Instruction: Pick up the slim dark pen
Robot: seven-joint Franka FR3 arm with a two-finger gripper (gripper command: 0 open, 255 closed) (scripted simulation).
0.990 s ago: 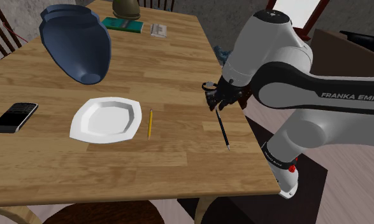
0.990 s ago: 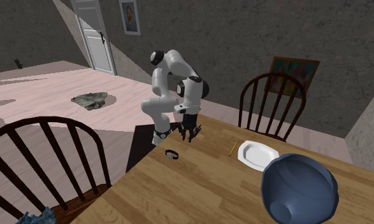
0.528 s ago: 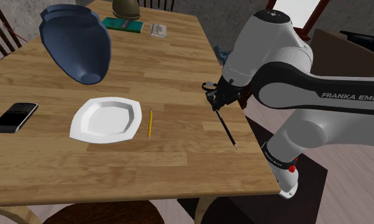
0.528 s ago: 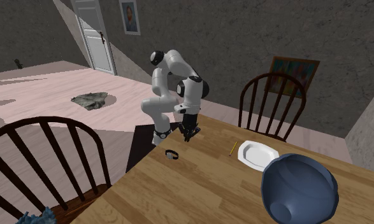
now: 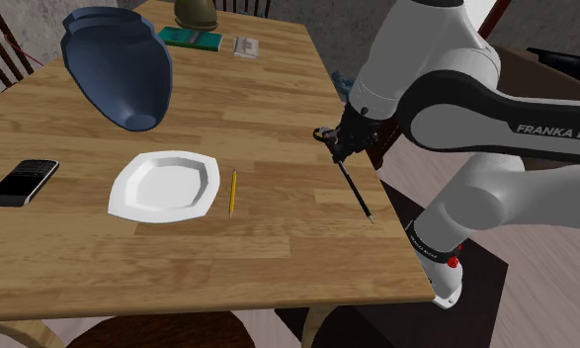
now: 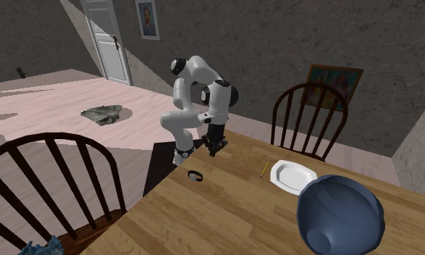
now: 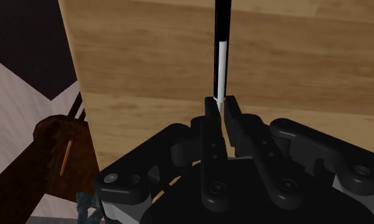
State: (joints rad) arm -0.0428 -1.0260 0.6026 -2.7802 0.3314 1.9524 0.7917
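Note:
My black gripper (image 5: 341, 150) hangs over the wooden table's (image 5: 278, 277) edge, at the shoulder view's right. It is shut on one end of a slim black pen (image 5: 357, 193), which slants down from the fingers with its tip just above the table edge. In the wrist view the fingertips (image 7: 210, 107) pinch the pen's white section (image 7: 222, 70), and the pen's black part runs away from them over the wood. From the second exterior view the gripper (image 6: 213, 148) is at the table's far end, in front of the white arm.
A white plate (image 5: 166, 185) lies mid-table with a yellow pencil (image 5: 232, 192) beside it. A large blue vessel (image 5: 120, 64), a black phone (image 5: 21, 181) and books (image 5: 191, 38) lie farther off. A small black ring (image 6: 195, 175) lies on the table. Wooden chairs (image 6: 305, 119) surround it.
The arm has risen and the gripper has lifted slightly. The held pen's free tip has swung up and toward the shoulder view's right, out to the table edge.

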